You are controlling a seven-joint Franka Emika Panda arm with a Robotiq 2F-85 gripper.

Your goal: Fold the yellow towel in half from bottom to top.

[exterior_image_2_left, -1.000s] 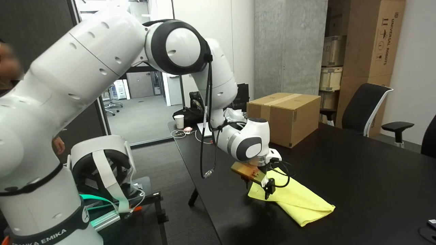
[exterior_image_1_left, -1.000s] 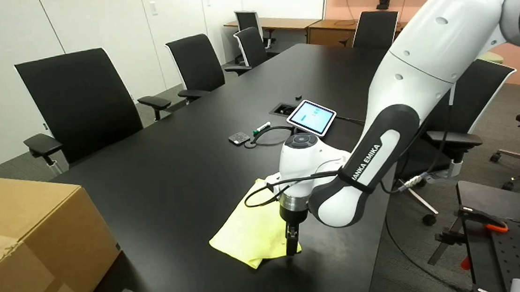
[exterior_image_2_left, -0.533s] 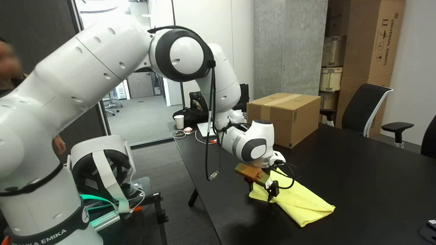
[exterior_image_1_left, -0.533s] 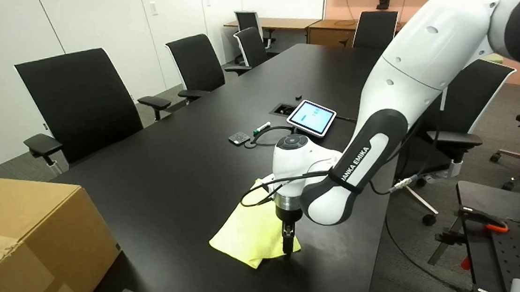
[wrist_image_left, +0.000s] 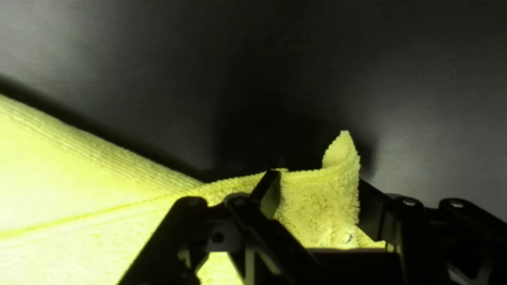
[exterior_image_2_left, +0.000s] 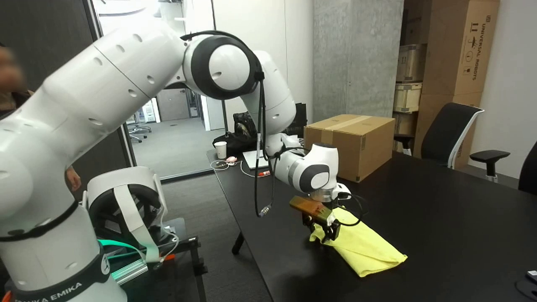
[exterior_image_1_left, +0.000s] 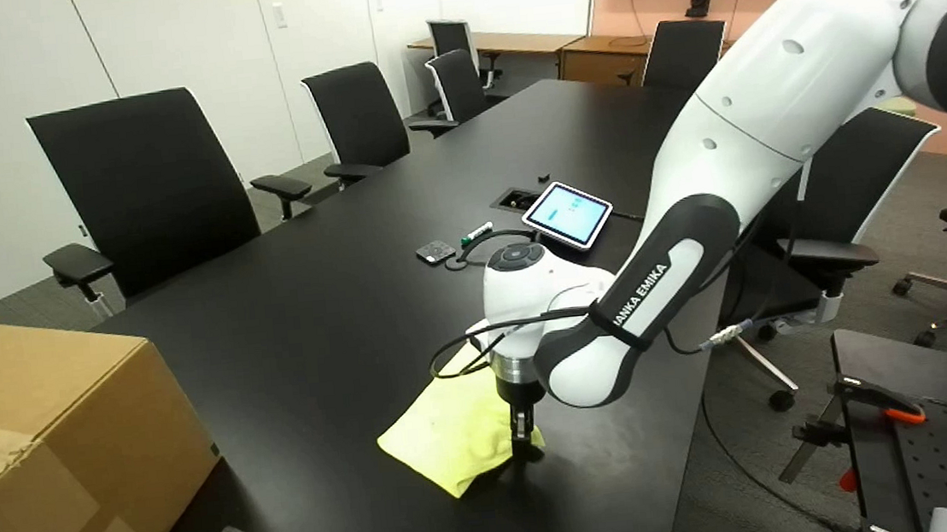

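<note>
Straddling a puckered edge of the thin yellow cloth towel [exterior_image_1_left: 447, 436] on the flat black worktop [exterior_image_1_left: 315, 417], our black two-fingered gripper [wrist_image_left: 318, 190], jaws apart, should pinch firmly before we lift.

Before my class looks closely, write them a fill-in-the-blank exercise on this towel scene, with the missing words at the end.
The thin yellow cloth towel lies on a long table whose top is coloured ____.
The big brown box on that table is made of ____.
In the wrist view, part of the towel stands ____ the two black fingers of the gripper.
On the white robot arm, the lettering reads FRANKA ____.
Missing words: black; cardboard; between; EMIKA.
</note>
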